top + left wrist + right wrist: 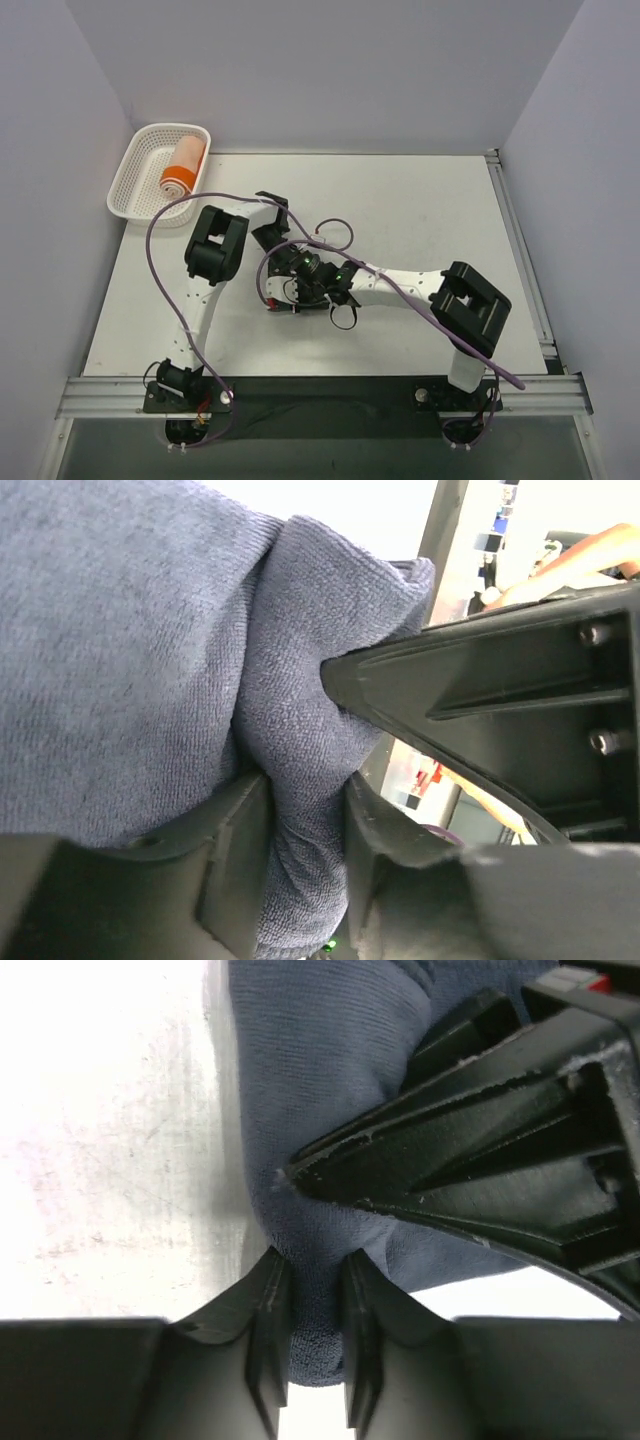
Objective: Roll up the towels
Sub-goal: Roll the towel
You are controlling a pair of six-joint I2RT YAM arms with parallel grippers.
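**Both grippers pinch the navy towel at mid-table**

The navy towel (120,660) sits right at the fingertips of both arms, in the middle of the table (430,210), where the 2 wrists meet nose to nose. From above it is almost wholly hidden beneath them.

The left gripper (300,815) is clamped on the navy towel. In its wrist view a thick fold of blue cloth runs down between its 2 fingers and fills the gap, while the rest of the cloth bulges above and to the left of them. The tip of 1 finger of the right gripper presses into the same fold from the right.

The right gripper (315,1285) is likewise closed on this towel. A narrow ridge of cloth is squeezed between its 2 fingers, the bulk rises above them, and bare table shows just left of the cloth. A finger of the left gripper touches the cloth just above that pinch.

The orange towel (183,165), rolled and white at its near end, lies in the white basket (125,195) at the table's far left corner, well apart from both grippers.
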